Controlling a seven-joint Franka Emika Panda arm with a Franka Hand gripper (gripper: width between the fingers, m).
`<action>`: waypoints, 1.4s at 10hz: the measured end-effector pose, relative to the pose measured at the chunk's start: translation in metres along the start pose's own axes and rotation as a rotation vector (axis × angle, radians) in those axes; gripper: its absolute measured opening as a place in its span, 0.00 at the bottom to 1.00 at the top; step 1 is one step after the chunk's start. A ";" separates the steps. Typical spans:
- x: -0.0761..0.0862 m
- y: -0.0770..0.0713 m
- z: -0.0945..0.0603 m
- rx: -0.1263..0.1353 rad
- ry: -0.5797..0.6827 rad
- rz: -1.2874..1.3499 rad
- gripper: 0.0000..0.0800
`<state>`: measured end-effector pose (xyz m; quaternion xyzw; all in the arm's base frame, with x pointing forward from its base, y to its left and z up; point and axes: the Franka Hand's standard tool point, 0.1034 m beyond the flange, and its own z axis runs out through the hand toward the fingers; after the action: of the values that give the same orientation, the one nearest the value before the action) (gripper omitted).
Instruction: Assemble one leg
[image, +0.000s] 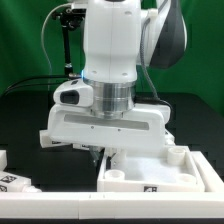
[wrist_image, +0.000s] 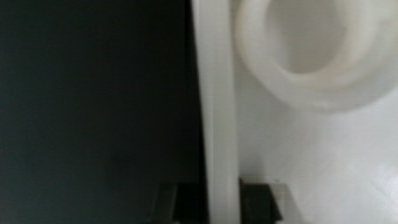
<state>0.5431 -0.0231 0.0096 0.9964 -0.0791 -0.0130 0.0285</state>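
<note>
The large white tray-like tabletop (image: 160, 178) lies at the exterior view's lower right, with round screw sockets (image: 115, 176) in its corners. My gripper (image: 97, 154) is down at the tabletop's left wall. In the wrist view the white wall (wrist_image: 217, 110) runs between my two dark fingertips (wrist_image: 183, 202), which press on it from both sides; my gripper (wrist_image: 222, 202) is shut on that wall. A round socket (wrist_image: 320, 60) shows beside it. White legs with black tags (image: 12, 182) lie at the exterior view's lower left, apart from the gripper.
The black table surface (image: 30, 120) lies to the exterior view's left of the arm. A white strip (image: 60, 205) runs along the front edge. A black stand (image: 66, 45) rises at the back left before a green backdrop.
</note>
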 end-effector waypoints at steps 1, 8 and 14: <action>-0.003 0.002 -0.001 0.000 -0.018 0.005 0.08; -0.001 0.002 -0.001 0.000 -0.014 0.004 0.78; -0.007 0.025 -0.038 0.015 -0.019 0.020 0.81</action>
<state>0.5337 -0.0446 0.0493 0.9956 -0.0894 -0.0217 0.0202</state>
